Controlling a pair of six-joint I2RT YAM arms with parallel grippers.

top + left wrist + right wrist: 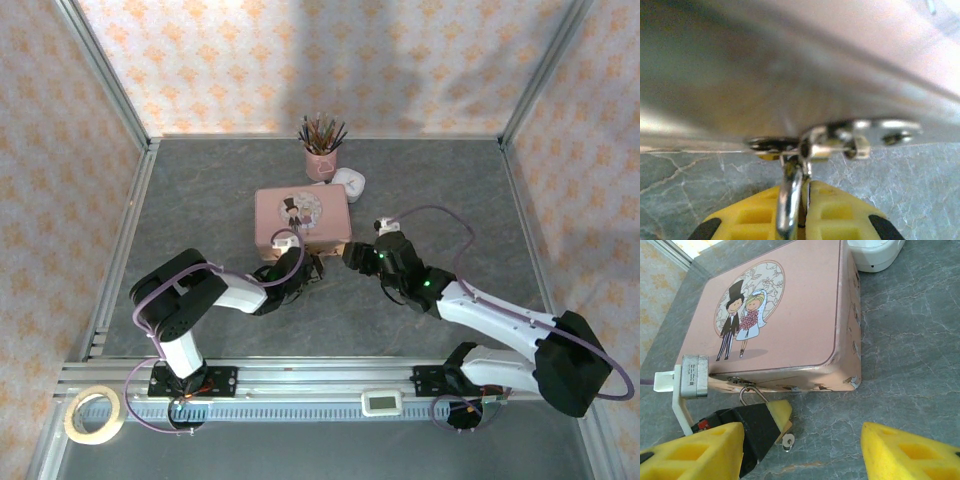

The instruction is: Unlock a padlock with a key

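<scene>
**Padlock (750,394) pinched at the tin's front latch**

Its thin silver shackle hooks through the latch on the near wall of the pink tin (790,305), which lies flat in the middle of the table (200,200). The left gripper (774,416) reaches in low from the tin's near side, and its yellow pads (840,215) press together on the shackle (790,200). The padlock's body is hidden between them. A small silver piece (786,441) with a hole pokes out beneath those fingers, too small to identify.

The right gripper (802,452) sits just off the tin's near right corner with its jaws spread wide and nothing between them. From above, the two grippers (312,268) (356,255) are close together along the tin's near edge.

Behind the tin stand a pink cup of pencils (322,152) and a white object (348,182).
</scene>
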